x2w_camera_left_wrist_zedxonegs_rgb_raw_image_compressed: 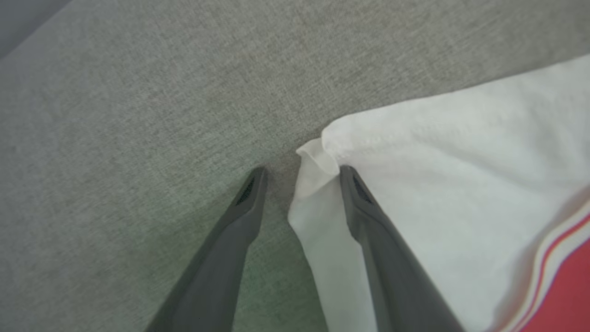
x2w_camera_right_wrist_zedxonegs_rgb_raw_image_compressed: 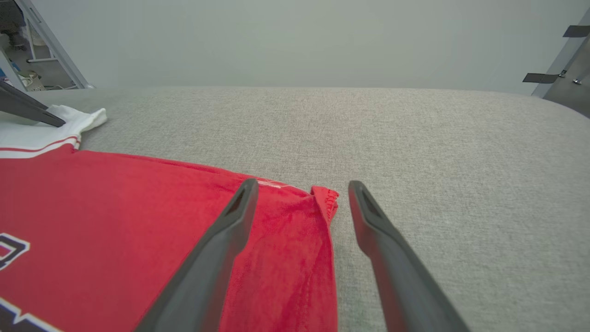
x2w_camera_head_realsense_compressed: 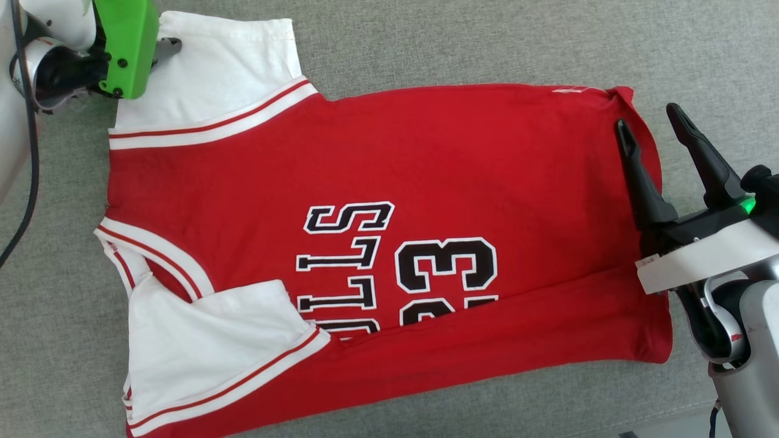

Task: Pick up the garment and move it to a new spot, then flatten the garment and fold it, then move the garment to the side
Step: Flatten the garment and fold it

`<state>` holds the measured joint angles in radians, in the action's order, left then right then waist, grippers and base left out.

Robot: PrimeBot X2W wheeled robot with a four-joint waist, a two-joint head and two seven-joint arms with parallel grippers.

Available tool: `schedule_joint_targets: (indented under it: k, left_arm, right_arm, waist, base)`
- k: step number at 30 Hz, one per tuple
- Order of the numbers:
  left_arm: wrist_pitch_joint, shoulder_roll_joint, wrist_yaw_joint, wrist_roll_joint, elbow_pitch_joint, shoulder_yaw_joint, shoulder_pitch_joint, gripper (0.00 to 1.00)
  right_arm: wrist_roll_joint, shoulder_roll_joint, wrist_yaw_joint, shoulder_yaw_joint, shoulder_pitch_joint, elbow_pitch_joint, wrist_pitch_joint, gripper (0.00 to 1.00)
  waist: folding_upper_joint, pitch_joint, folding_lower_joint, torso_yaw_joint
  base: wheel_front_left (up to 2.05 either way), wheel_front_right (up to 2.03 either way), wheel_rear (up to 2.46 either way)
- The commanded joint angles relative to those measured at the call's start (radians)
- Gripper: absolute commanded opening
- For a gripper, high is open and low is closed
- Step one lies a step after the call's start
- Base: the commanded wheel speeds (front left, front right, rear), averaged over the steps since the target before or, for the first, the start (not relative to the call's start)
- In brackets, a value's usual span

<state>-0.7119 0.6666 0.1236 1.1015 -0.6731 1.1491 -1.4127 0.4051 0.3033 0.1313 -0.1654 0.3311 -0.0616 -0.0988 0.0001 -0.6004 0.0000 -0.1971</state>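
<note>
The garment (x2w_camera_head_realsense_compressed: 365, 170), a red jersey with white sleeves and black "BULLS 23" lettering, lies spread on the grey surface. Its near edge is folded up over part of the lettering. My left gripper (x2w_camera_head_realsense_compressed: 165, 52), under a green housing, stands open at the far sleeve's corner. In the left wrist view one finger rests on the white sleeve (x2w_camera_left_wrist_zedxonegs_rgb_raw_image_compressed: 438, 152), the other on grey fabric, and a curl of sleeve edge sits inside the left gripper (x2w_camera_left_wrist_zedxonegs_rgb_raw_image_compressed: 302, 173). My right gripper (x2w_camera_head_realsense_compressed: 646, 118) is open, straddling the far hem corner (x2w_camera_right_wrist_zedxonegs_rgb_raw_image_compressed: 325, 196) of the garment (x2w_camera_right_wrist_zedxonegs_rgb_raw_image_compressed: 115, 207). Nothing is pinched in the right gripper (x2w_camera_right_wrist_zedxonegs_rgb_raw_image_compressed: 303, 183).
The grey fabric surface (x2w_camera_head_realsense_compressed: 487, 42) stretches well beyond the garment at the back and right. A black cable (x2w_camera_head_realsense_compressed: 27, 152) hangs by my left arm. The surface's front edge (x2w_camera_head_realsense_compressed: 669, 420) runs at the lower right. A pale wall (x2w_camera_right_wrist_zedxonegs_rgb_raw_image_compressed: 295, 41) stands behind.
</note>
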Motion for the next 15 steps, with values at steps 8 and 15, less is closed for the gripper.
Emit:
schedule_joint_targets:
  k: [8,15]
  left_arm:
    - [0.116,-0.018,0.007,-0.017,0.023,0.072,0.064,0.00]
    - [0.233,-0.048,0.007,-0.033,0.084,0.098,0.072,0.00]
  right_arm:
    - [0.009,0.059,-0.001,0.043,0.030,0.011,0.008,1.00]
    - [0.085,0.195,-0.001,0.035,0.074,0.034,0.194,1.00]
  waist:
    - [-0.0001,0.088,0.0000,0.045]
    - [-0.0001,0.171,0.0000,0.109]
  base:
    - [0.00,0.00,0.00]
    - [0.00,0.00,0.00]
